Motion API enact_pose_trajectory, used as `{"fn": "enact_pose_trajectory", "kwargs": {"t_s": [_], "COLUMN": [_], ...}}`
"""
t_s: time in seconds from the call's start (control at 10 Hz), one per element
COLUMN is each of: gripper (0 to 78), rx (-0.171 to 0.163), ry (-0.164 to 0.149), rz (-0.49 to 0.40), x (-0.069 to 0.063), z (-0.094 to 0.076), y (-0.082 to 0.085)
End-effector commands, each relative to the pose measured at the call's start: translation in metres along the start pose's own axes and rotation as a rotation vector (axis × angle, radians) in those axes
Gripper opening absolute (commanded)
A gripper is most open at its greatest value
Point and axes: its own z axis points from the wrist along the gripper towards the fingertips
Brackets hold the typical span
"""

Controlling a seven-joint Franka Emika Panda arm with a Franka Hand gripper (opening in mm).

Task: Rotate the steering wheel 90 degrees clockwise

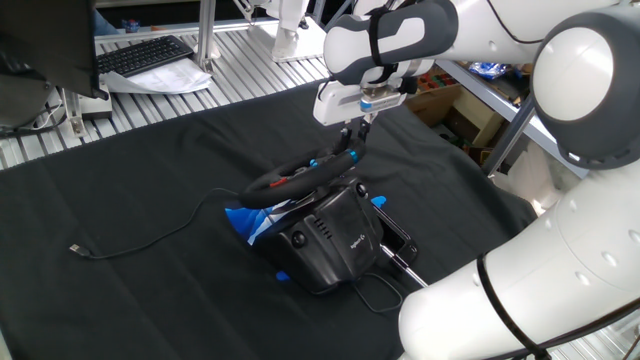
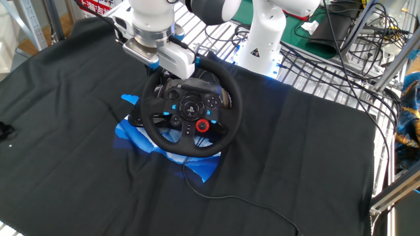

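Gripper (image 1: 352,140) down on the far upper rim of the steering wheel (image 2: 190,111), fingers seemingly pinching it, probably as a lever for turning. Below, black base (image 1: 335,240) anchoring the wheel. Beyond, black cloth (image 2: 308,157).

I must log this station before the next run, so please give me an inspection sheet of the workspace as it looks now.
Surface: black cloth over the table, wrinkled.
Job's things: steering wheel on its black base, blue material under it.
Clutter: nothing seen loose on the cloth.
Grippers: gripper at the wheel's rim, fingers around it; actual contact unclear.
Cables: black cable lying across the cloth; another trailing from the wheel.
Surroundings: keyboard, metal shelving, cable bundle.
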Motion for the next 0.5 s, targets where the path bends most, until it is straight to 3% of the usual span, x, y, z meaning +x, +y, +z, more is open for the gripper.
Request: {"fn": "enact_pose_trajectory", "kwargs": {"t_s": [0.1,0.2,0.5], "gripper": [1.5,1.5,1.5], "rx": [-0.007,-0.062,-0.039], "ry": [0.000,0.003,0.013], "rz": [0.011,0.054,0.132], "x": [0.0003,0.0003,0.0003], "z": [-0.0006,-0.0006,-0.0006], "y": [-0.0014,-0.0014,-0.0014]}}
